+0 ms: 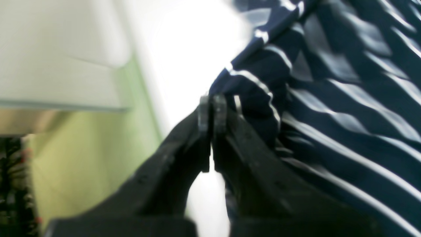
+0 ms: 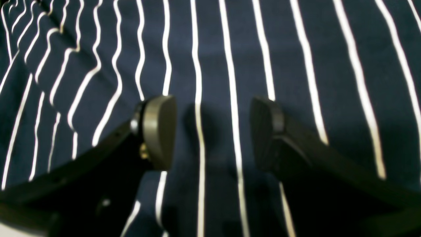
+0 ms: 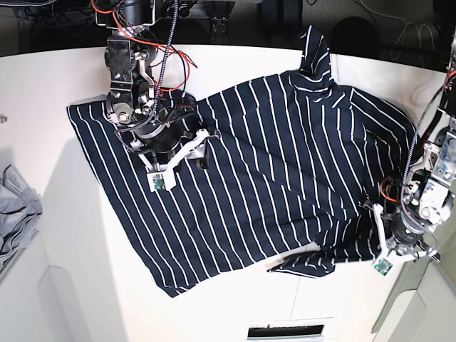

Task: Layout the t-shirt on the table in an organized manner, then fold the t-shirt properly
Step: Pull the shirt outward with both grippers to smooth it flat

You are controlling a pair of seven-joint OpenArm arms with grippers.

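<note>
The dark navy t-shirt with thin white stripes lies spread and slanted over the white table, with a sleeve bunched at its lower right. My left gripper is shut on a folded edge of the shirt, at the table's right side in the base view. My right gripper is open, its fingers apart just above flat striped fabric. In the base view it hovers over the shirt's upper left part.
A plain light grey cloth lies off the table's left edge. A white slotted box sits at the front edge. Cables and the arm base crowd the back left. The other arm's body stands at the right edge.
</note>
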